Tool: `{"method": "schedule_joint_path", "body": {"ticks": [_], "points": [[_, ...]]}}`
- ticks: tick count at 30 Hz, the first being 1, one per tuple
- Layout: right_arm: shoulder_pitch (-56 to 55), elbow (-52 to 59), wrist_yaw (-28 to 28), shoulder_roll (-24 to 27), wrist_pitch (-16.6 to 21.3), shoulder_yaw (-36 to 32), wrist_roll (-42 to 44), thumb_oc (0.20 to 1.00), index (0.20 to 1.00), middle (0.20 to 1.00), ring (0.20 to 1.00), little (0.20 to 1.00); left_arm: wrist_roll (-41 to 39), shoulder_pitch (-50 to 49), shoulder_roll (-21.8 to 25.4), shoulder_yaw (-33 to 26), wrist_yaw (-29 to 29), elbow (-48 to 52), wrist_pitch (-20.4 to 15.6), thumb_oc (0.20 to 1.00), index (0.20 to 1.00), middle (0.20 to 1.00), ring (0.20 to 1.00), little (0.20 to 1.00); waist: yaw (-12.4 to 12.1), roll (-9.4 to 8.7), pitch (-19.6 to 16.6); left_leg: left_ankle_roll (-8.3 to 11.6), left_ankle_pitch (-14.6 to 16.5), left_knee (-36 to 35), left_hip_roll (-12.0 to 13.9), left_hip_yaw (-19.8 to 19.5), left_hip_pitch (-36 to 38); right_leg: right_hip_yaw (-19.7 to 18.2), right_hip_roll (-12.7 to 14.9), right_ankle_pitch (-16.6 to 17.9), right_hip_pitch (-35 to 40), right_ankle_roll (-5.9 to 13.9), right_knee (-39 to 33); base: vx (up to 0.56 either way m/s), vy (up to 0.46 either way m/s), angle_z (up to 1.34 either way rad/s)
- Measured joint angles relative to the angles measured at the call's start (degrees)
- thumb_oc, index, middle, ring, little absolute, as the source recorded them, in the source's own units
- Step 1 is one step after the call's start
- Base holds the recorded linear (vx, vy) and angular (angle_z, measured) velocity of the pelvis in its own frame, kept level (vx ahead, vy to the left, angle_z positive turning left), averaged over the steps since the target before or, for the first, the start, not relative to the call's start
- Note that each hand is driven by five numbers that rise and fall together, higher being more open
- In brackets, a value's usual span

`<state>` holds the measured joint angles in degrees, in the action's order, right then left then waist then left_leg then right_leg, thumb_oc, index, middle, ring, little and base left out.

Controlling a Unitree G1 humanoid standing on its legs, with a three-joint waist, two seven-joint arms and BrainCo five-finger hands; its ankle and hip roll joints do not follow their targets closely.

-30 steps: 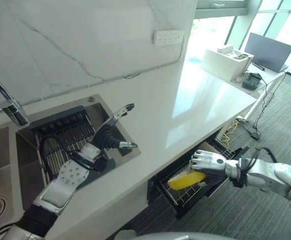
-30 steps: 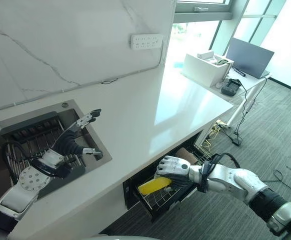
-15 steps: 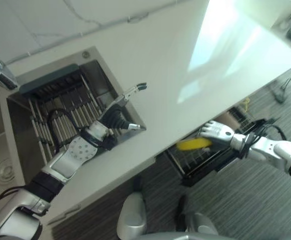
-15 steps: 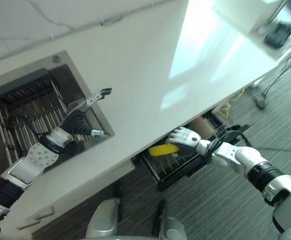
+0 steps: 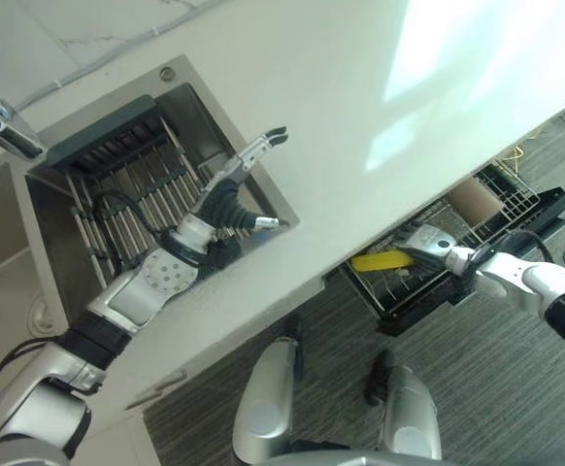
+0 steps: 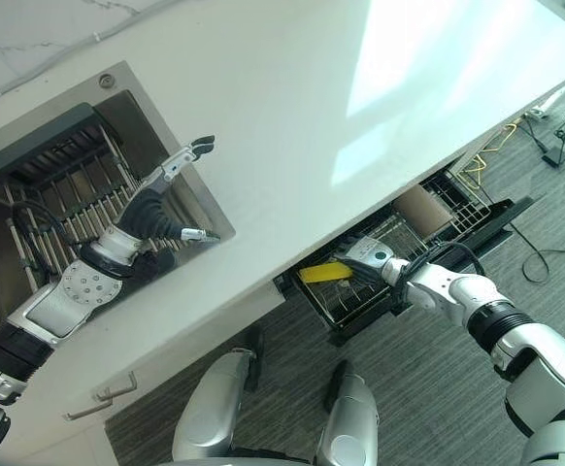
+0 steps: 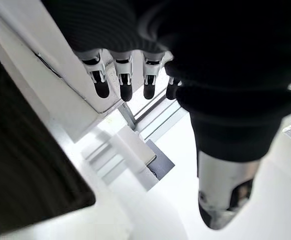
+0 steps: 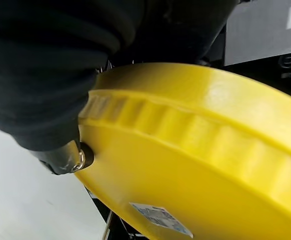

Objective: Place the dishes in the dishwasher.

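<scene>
Plate: the yellow plate (image 5: 381,260) sat over the pulled-out dishwasher rack (image 5: 428,291), just below the front edge of the surface (image 5: 360,116), held at its edge by the right robot hand (image 5: 426,243).
Right wrist view: the plate's ribbed rim and a small label on it (image 8: 160,216) showed from very close, with a dark-tipped thumb (image 8: 68,159) pressed against the rim; the eye views gave only a thin yellow sliver of plate.
Right robot hand: gripping the plate, thumb on the rim.
Left robot hand: the left robot hand (image 6: 166,209) hovered over the corner of the sink (image 6: 117,107) set in the surface, fingers straight and spread, holding nothing.
Left wrist view: the straight fingers (image 7: 123,82) pointed out over white surface.
Edges: the rack stuck out past the surface's front edge, over striped floor (image 5: 496,388).
Room: a brown cylinder (image 5: 475,199) lay in the rack on the far side of the right robot hand from the plate.
</scene>
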<state>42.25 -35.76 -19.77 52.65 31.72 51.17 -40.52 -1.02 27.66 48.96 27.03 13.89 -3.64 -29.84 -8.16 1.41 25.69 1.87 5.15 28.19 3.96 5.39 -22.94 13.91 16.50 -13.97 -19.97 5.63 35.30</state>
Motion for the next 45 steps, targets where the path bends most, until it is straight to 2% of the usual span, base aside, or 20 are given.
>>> {"method": "schedule_joint_path", "body": {"ticks": [3, 6, 10, 13, 17, 20, 24, 26, 29, 32, 36, 39, 43, 45], "points": [[0.63, -1.23, -0.52, 0.12, -0.27, 0.03, -0.02, 0.2, 0.2, 0.2, 0.2, 0.2, 0.0, 0.42, -0.18, -0.03, 1.23, -0.12, -1.22, 1.0, 1.0, 1.0, 1.0, 1.0, 0.12, 0.05, -0.04, -0.34, 1.95, 5.2, -0.03, 0.24, -3.6, -1.4, 0.99, -1.75, -3.86, 0.04, 5.22, -0.07, 0.048, -0.04], [0.86, -3.84, -2.69, 0.05, -2.57, -0.47, 0.1, 0.2, 0.2, 0.2, 0.2, 0.2, -0.01, 1.84, -0.3, -0.41, 1.89, 0.24, -1.38, 1.0, 1.0, 1.0, 1.0, 1.0, 0.29, 0.15, -0.09, -0.9, 4.67, 10.45, 0.04, 0.3, -6.35, -2.74, 1.76, -3.65, -6.44, 0.13, 10.14, -0.01, 0.049, -0.01], [0.77, -6.41, -7.26, 0.22, -5.53, -5.68, 0.23, 0.2, 0.2, 0.2, 0.2, 0.2, -0.04, 1.5, -0.29, -0.7, 2.22, 0.3, -1.61, 1.0, 1.0, 1.0, 1.0, 1.0, 0.98, 0.52, -0.34, -1.47, 6.12, 13.38, 0.02, 1.05, -7.15, -4.23, 2.17, -4.41, -7.62, 0.52, 12.27, 0.01, 0.04, -0.08], [0.81, -6.34, -8.62, 0.86, -6.43, -8.83, 1.34, 0.2, 0.2, 0.2, 0.2, 0.2, -0.07, 1.32, -0.27, -0.68, 2.03, 0.34, -1.51, 1.0, 1.0, 1.0, 1.0, 1.0, 1.39, 0.58, -0.52, -1.52, 7.22, 14.95, 0.14, 1.25, -7.17, -4.72, 2.31, -5.1, -7.66, 0.74, 13.45, 0.03, 0.009, -0.04], [1.63, -3.86, -8.64, 3.0, -8.91, -8.59, 1.38, 0.2, 0.2, 0.2, 0.2, 0.2, -0.16, 1.42, 0.42, -1.23, 1.7, 1.57, -1.66, 1.0, 1.0, 1.0, 1.0, 1.0, 1.4, 0.94, -1.46, -1.83, 6.54, 15.35, 0.09, 1.52, -9.9, -5.28, 2.35, -4.83, -10.58, 1.11, 14.38, -0.08, 0.013, -0.02], [5.28, -4.47, -8.63, 2.82, -11.13, -5.34, 1.49, 0.2, 0.2, 0.2, 0.2, 0.2, -0.28, 2.27, 0.86, -1.66, 1.7, 1.81, -1.71, 1.0, 1.0, 1.0, 1.0, 1.0, 1.45, 1.41, -1.49, -1.75, 6.37, 16.03, 0.34, 1.38, -11.53, -5.48, 2.08, -4.53, -12.18, 1.25, 15.19, -0.06, 0.008, -0.02], [7.13, -5.77, -8.04, 2.51, -11.23, -3.24, 3.31, 0.2, 0.2, 0.2, 0.2, 0.2, -0.34, 2.24, 0.81, -2.28, 1.63, 2.02, -1.35, 1.0, 1.0, 1.0, 1.0, 1.0, 1.36, 1.59, -1.44, -1.65, 6.31, 16.12, 0.42, 1.36, -12.02, -5.53, 2.04, -4.85, -12.78, 0.55, 15.5, 0.0, 0.0, 0.0], [8.36, -9.85, -7.93, -0.2, -11.15, -2.27, 4.68, 0.2, 0.2, 0.2, 0.2, 0.2, -0.55, 2.37, 0.74, -2.23, 1.51, 1.99, -1.19, 1.0, 1.0, 1.0, 1.0, 1.0, 1.3, 1.71, -1.37, -1.6, 6.25, 16.05, 0.42, 1.27, -12.0, -5.45, 2.04, -4.86, -12.75, 0.55, 15.48, 0.0, 0.0, 0.0], [10.0, -13.52, -7.54, -2.41, -11.18, -1.83, 5.87, 0.2, 0.2, 0.2, 0.2, 0.2, -1.33, 2.9, 0.43, -2.12, 1.02, 2.1, -1.35, 1.0, 1.0, 1.0, 1.0, 1.0, 0.6, 3.16, -0.61, -1.68, 5.76, 15.21, 0.13, 1.24, -12.14, -5.35, 2.04, -4.63, -13.22, 0.43, 14.92, -0.04, 0.02, 0.03], [14.74, -15.84, -7.49, -3.72, -11.51, 1.29, 6.08, 0.2, 0.2, 0.2, 0.2, 0.2, -2.83, 5.81, 0.43, -1.56, 0.99, 3.45, -1.61, 1.0, 1.0, 1.0, 1.0, 1.0, -0.52, 4.68, 1.29, -1.51, 3.85, 12.99, -0.21, 0.93, -13.27, -4.84, 2.05, -3.44, -14.39, 0.56, 13.94, -0.02, 0.027, 0.06], [14.87, -15.99, -9.82, -4.4, -11.78, 1.7, 6.97, 0.2, 0.2, 0.2, 0.2, 0.2, -2.81, 7.08, 0.37, -1.57, 1.09, 4.0, -1.61, 1.0, 1.0, 1.0, 1.0, 1.0, 0.01, 4.83, 1.92, -1.48, 3.8, 13.1, -0.37, 0.61, -13.6, -4.51, 2.03, -3.29, -14.58, 0.73, 14.15, 0.01, 0.041, 0.03], [14.94, -17.48, -11.65, -5.72, -12.47, 1.25, 7.47, 0.2, 0.2, 0.2, 0.2, 0.2, -2.78, 7.54, 0.36, -1.72, 1.56, 4.09, -1.03, 1.0, 1.0, 1.0, 1.0, 1.0, -0.03, 4.85, 1.91, -1.37, 3.73, 13.58, -0.54, 0.31, -14.26, -4.62, 2.12, -3.88, -15.33, -0.3, 14.9, 0.02, 0.015, 0.01], [14.94, -17.92, -13.5, -6.46, -13.65, 1.11, 7.69, 0.2, 0.2, 0.2, 0.2, 0.2, -2.77, 7.79, 0.46, -1.95, 1.77, 4.04, -0.11, 1.0, 1.0, 1.0, 1.0, 1.0, -0.18, 4.91, 1.89, -0.64, 3.18, 12.62, -0.7, 0.18, -14.57, -4.67, 2.12, -3.74, -16.08, -0.52, 14.83, -0.02, 0.006, 0.01], [15.03, -18.29, -16.25, -6.61, -13.83, 1.1, 7.39, 0.2, 0.2, 0.2, 0.2, 0.2, -2.77, 7.91, 0.7, -2.15, 2.25, 4.24, -0.1, 1.0, 1.0, 1.0, 1.0, 1.0, -0.37, 5.65, 2.21, -0.65, 2.74, 12.41, -0.74, -0.12, -14.93, -4.53, 2.03, -3.62, -16.48, -0.71, 14.87, -0.03, 0.017, 0.0]]}}
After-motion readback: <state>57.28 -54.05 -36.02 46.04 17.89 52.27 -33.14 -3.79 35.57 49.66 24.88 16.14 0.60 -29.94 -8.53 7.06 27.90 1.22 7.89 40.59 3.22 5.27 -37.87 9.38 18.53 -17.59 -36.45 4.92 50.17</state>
